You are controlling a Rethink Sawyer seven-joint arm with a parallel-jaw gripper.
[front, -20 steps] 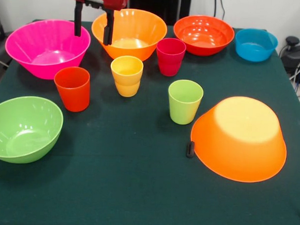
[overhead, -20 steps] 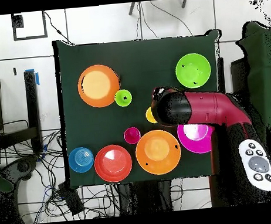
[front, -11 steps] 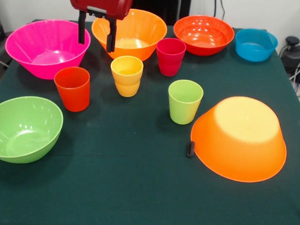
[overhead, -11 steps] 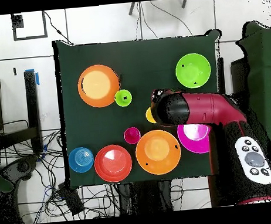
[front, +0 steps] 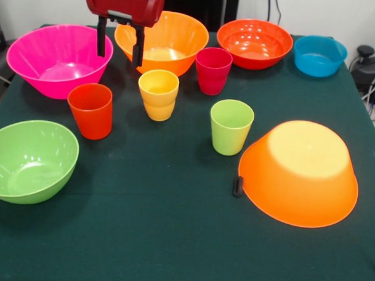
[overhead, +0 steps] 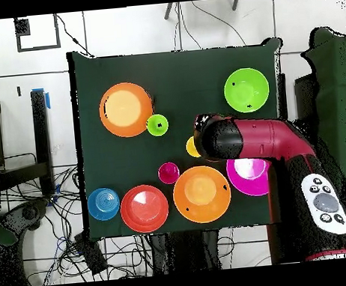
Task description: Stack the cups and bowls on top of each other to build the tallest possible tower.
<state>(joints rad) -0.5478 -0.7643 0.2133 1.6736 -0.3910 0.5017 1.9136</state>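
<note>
the crowding is the main risk here: the pink bowl and the upright orange bowl flank the spot where the gripper hangs, so a descent slightly off line could clip a flared rim and shove a bowl across the tabletop. the overturned orange bowl, rim down near the front, looks the steadiest base, while the lime green bowl, red-orange bowl and blue bowl sit apart and unstacked. the cups are light and tapered, so a glancing touch would likely tip one: the orange-red cup stands nearest below the gripper, the yellow cup just beside it, the crimson cup and lime green cup further off. the gripper's two dark fingers are spread apart, holding nothing and touching nothing, hanging above the cloth.
</note>
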